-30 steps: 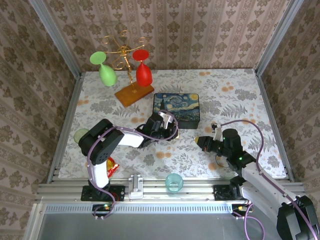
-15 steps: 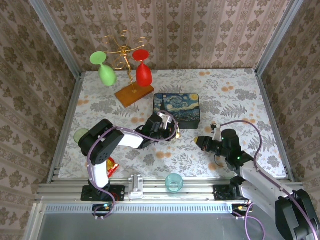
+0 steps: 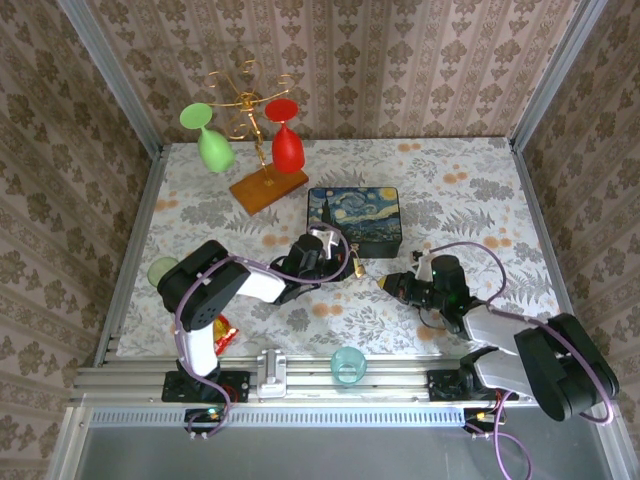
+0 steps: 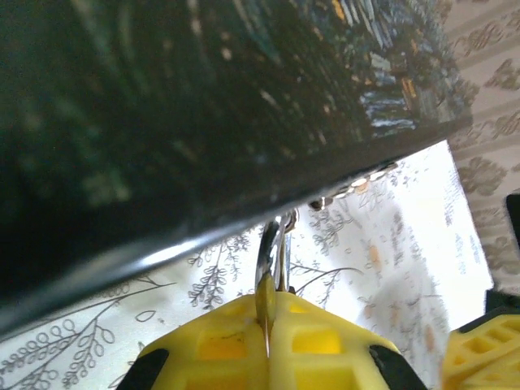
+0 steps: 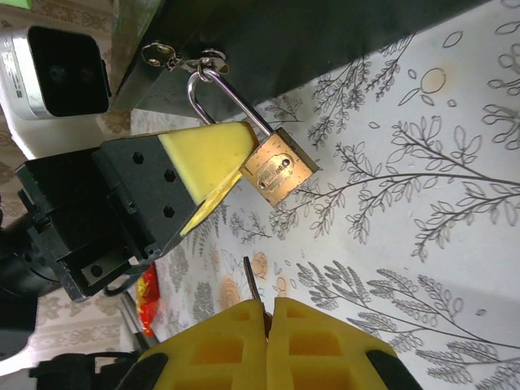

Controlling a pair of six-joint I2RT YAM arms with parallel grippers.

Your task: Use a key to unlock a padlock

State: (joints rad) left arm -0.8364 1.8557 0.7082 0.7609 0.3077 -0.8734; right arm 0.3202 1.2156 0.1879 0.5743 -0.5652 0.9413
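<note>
Left claw (image 4: 268,313) pinching padlock (image 5: 279,169) shackle. Right claw (image 5: 266,317) pinching key (image 5: 253,280). Right wrist view: padlock at key's 12 o'clock, apart.

Stamped marking on the padlock (image 5: 279,169) face, too blurred to read

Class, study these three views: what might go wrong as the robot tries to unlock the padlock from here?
The thin grey metal key sticks out of the shut right gripper, so it may twist or slip when pushed in. The small brass padlock dangles by its silvery shackle from the dark painted box's clasp, pinched by the left gripper; it may pivot away from the key.
</note>
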